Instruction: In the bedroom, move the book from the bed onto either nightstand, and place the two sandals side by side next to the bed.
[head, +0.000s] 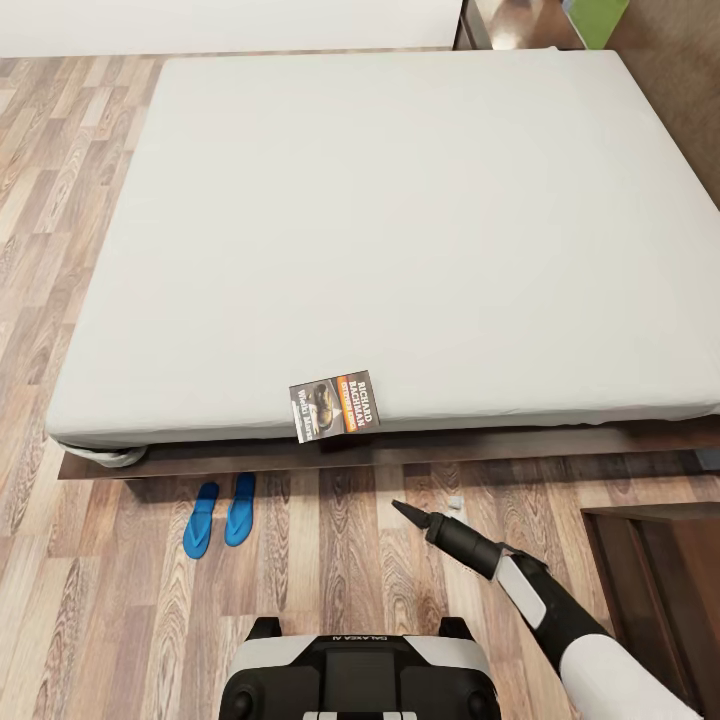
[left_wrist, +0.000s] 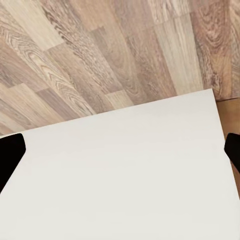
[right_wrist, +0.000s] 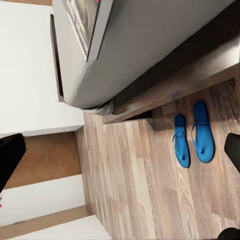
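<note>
The book (head: 335, 405), dark with an orange band, lies at the near edge of the bed's pale mattress (head: 380, 230), slightly overhanging it. It also appears in the right wrist view as the book (right_wrist: 85, 20). The two blue sandals (head: 201, 520) (head: 240, 508) lie side by side on the floor just in front of the bed frame, left of the book; they show again as the sandals (right_wrist: 181, 141) (right_wrist: 202, 132). My right gripper (head: 405, 512) hovers over the floor below and right of the book, open and empty (right_wrist: 120, 155). My left gripper (left_wrist: 120, 155) is open over a white surface.
A dark glossy nightstand (head: 505, 22) stands at the bed's far right corner, with a green object beside it. Dark wooden furniture (head: 650, 590) sits at the near right. A small grey part of my right arm shows against the plank floor. A rumpled sheet corner (head: 110, 457) hangs at the bed's near left.
</note>
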